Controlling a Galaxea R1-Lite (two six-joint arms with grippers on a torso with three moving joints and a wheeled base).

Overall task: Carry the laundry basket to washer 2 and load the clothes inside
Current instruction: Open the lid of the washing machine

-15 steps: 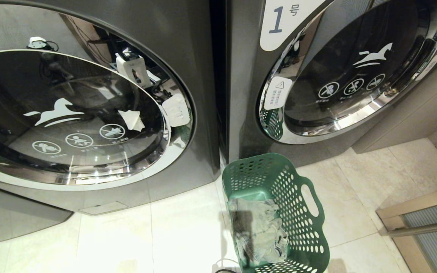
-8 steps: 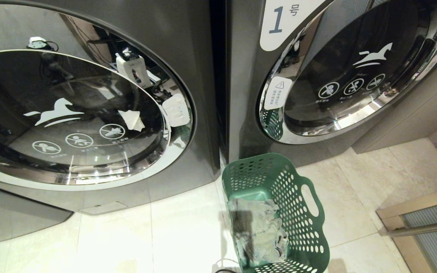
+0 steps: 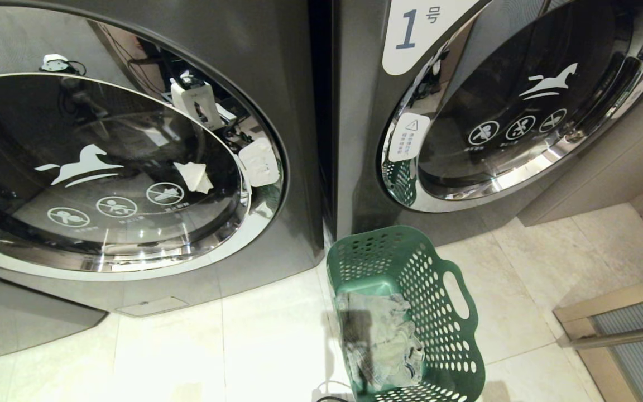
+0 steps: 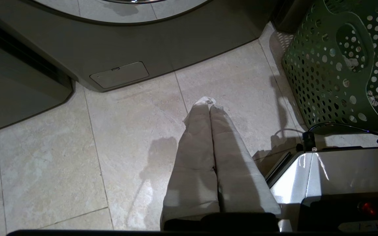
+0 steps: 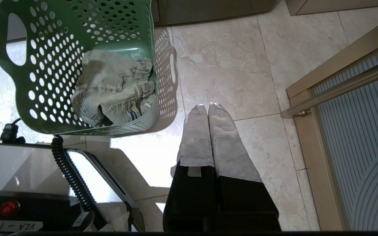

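The green laundry basket (image 3: 455, 346) stands on the tiled floor in front of washer 1's lower left corner. It also shows in the left wrist view (image 4: 323, 72) and the right wrist view (image 5: 44, 65). The clothes (image 3: 380, 340), pale denim, lie bunched inside it (image 5: 110, 85). A like dark grey washer (image 3: 293, 67) fills the left; its number label is out of view, so I cannot tell whether it is washer 2. My left gripper (image 4: 209, 101) hangs shut and empty over bare tiles beside the basket. My right gripper (image 5: 207, 105) is shut and empty on the basket's other side. Neither arm shows in the head view.
Washer 1 (image 3: 366, 139) with its "1" label (image 3: 416, 33) stands at the right, door closed. A framed glass panel with a metal rail (image 5: 340, 85) lies near my right gripper. My own base (image 4: 340, 170) and a coiled cable (image 5: 71, 177) sit just in front of the basket.
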